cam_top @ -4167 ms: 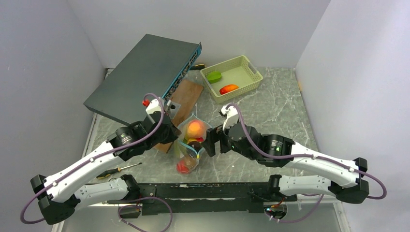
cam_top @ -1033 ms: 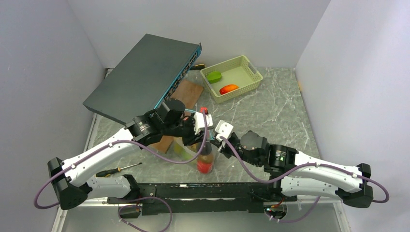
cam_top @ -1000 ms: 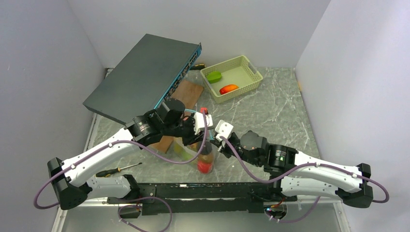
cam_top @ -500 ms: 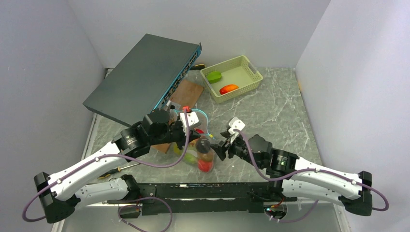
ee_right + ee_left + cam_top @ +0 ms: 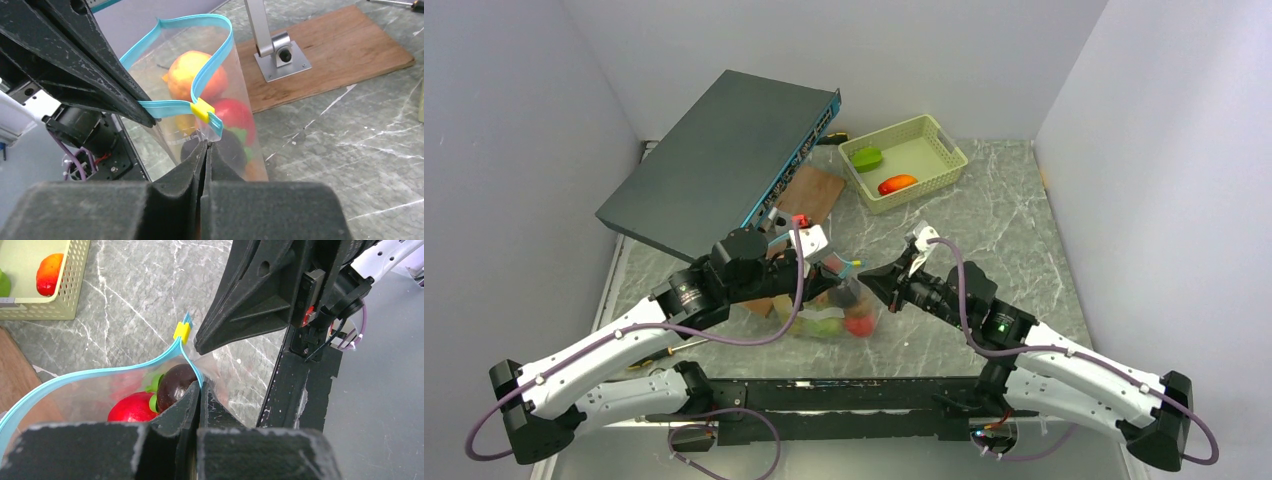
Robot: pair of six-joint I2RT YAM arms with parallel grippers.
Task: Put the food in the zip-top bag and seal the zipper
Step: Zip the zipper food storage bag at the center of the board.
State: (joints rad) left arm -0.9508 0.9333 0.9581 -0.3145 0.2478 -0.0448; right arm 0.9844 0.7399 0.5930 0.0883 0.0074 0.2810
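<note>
Left tool (image 5: 200, 387) pinched on zipper (image 5: 100, 372); yellow slider (image 5: 201, 111) clear only from wrists.

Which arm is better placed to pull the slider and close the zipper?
Probably right: right gripper sits shut just under the yellow slider, while left gripper is busy pinching the zipper beside it.

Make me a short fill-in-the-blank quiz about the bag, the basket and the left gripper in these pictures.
1. The slider on the zipper is coloured ___.
2. The basket holds ___ pieces of food, a green piece and an orange piece.
3. The mouth of the zip-top bag stands ___.
4. The left gripper pinches the bag's edge with its jaws ___.

Missing words: yellow; two; open; shut.
</note>
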